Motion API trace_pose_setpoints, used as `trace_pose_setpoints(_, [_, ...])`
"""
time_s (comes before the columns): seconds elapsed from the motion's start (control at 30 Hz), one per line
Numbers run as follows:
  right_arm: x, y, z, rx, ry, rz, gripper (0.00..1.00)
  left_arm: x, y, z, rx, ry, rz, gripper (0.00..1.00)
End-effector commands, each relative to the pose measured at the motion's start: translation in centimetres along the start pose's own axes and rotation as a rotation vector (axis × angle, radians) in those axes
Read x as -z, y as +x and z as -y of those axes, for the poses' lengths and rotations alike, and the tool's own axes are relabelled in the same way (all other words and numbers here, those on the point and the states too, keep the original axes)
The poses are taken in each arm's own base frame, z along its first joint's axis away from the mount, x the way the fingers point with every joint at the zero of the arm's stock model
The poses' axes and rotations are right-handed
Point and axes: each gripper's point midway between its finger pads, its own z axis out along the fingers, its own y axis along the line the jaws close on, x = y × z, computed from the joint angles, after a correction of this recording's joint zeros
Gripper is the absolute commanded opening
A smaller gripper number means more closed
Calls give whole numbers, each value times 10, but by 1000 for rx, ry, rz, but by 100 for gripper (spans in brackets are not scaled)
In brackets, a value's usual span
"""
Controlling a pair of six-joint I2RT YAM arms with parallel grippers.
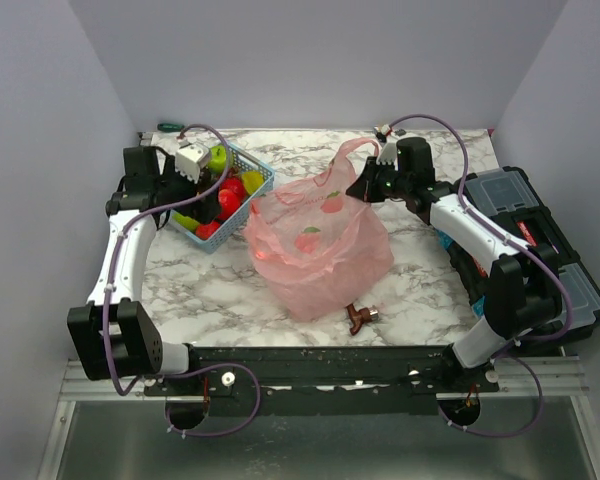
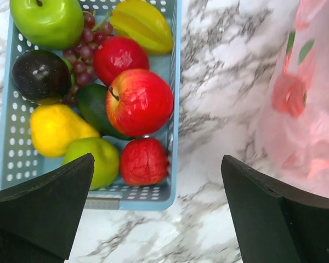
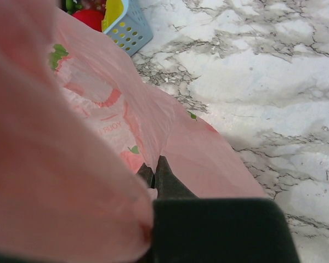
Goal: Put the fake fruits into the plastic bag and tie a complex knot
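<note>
The fake fruits lie in a light-blue basket [image 2: 175, 109]: a green apple [image 2: 46, 22], a red apple [image 2: 140, 101], a yellow fruit [image 2: 55, 129], a dark plum [image 2: 41, 74] and several more. My left gripper [image 2: 158, 159] hovers open above the basket's near right corner, with nothing between its fingers [image 2: 44, 213]. In the top view it [image 1: 208, 192] is over the basket [image 1: 242, 215]. The pink plastic bag [image 1: 320, 240] stands mid-table. My right gripper [image 1: 362, 188] is shut on the bag's upper edge [image 3: 170, 137], fingertips [image 3: 163, 164] pinching the film. No knot is in view.
A black toolbox [image 1: 540, 240] sits along the right side, behind the right arm. A small brown-red object [image 1: 358, 316] lies on the marble near the front edge, just before the bag. Grey walls close in the table on three sides.
</note>
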Motion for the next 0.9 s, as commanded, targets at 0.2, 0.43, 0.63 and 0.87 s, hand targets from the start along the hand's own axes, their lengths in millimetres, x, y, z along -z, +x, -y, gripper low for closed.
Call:
trace_pose_setpoints(0.2, [6,-8,-5,-2,-22,34,1,-39,-30,-15,686,-110,125,99])
trace_pose_setpoints(0.43, [5,-7,-7,-9,-32,28,1,-75,-3,-30,902,-249,9,99])
trace_pose_setpoints(0.63, [4,0,-7,-21,-46,12,1,-95,16,-37,962,-340,-48,87])
trace_pose_setpoints(0.87, [3,8,-6,-29,-51,-7,1,-115,18,-27,958,-308,-88,81])
